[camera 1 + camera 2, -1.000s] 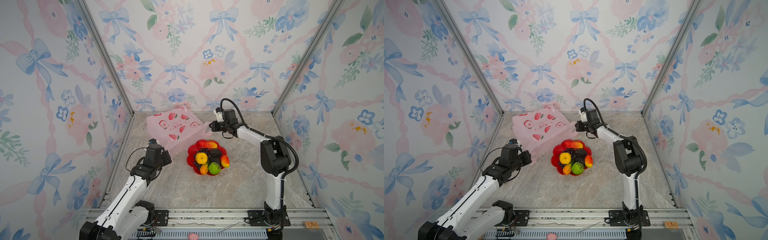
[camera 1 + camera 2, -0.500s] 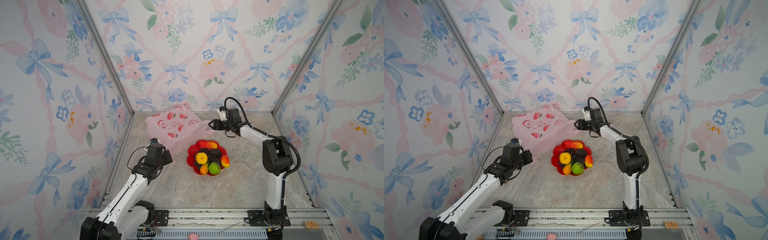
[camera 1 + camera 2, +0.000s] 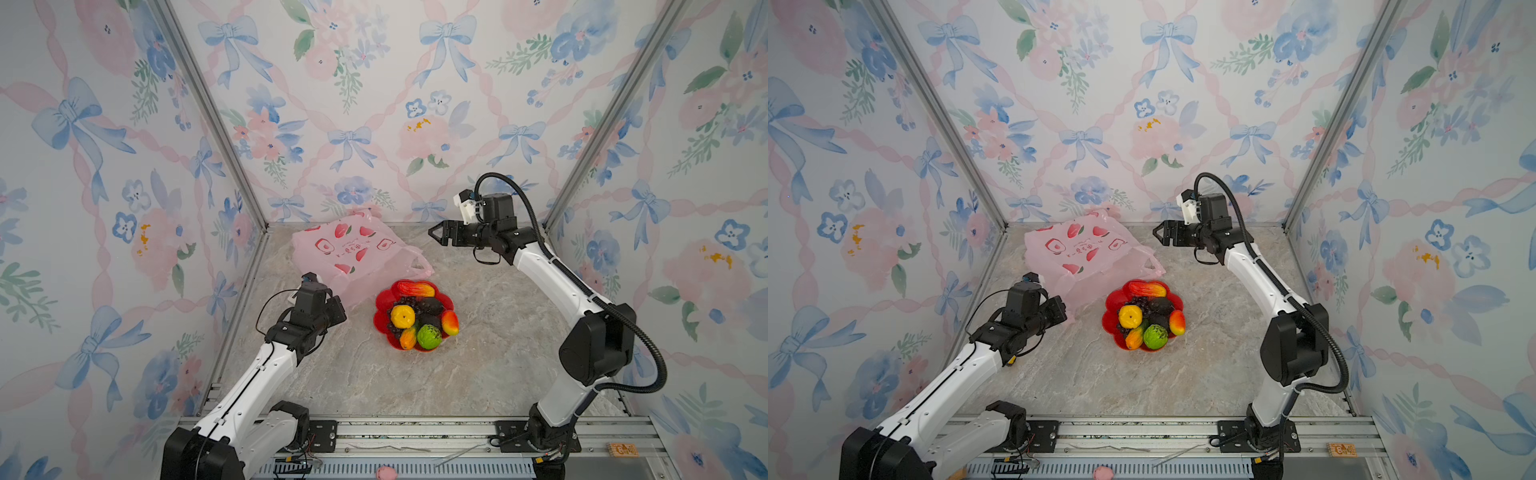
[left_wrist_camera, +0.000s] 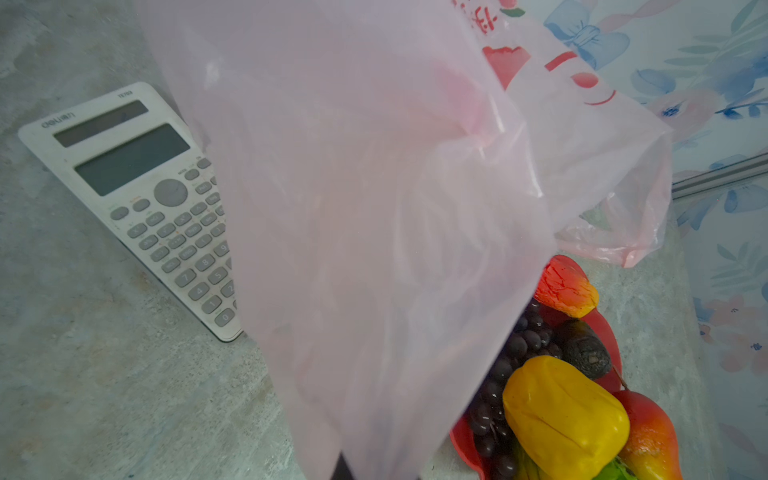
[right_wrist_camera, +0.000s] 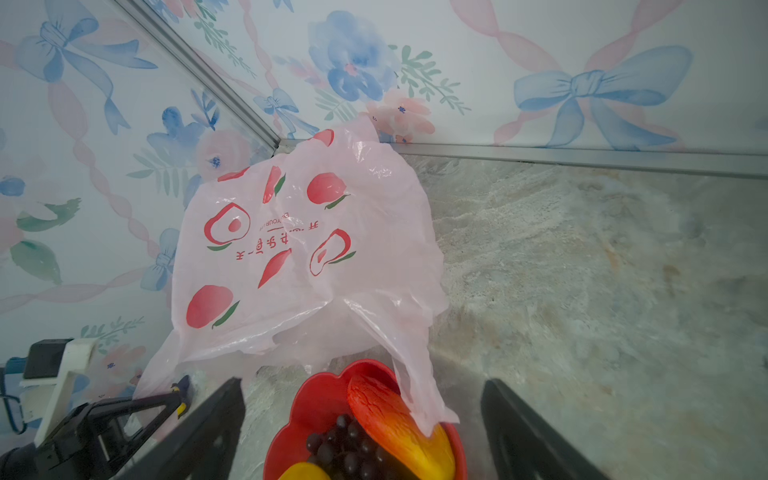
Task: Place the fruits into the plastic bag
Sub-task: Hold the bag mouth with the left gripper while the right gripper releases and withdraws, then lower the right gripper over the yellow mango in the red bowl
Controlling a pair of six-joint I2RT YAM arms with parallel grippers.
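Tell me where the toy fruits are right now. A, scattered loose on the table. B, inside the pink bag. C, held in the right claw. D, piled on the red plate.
D: in both top views the fruits sit heaped together on the red plate, and the right claw hangs open and empty above the table.
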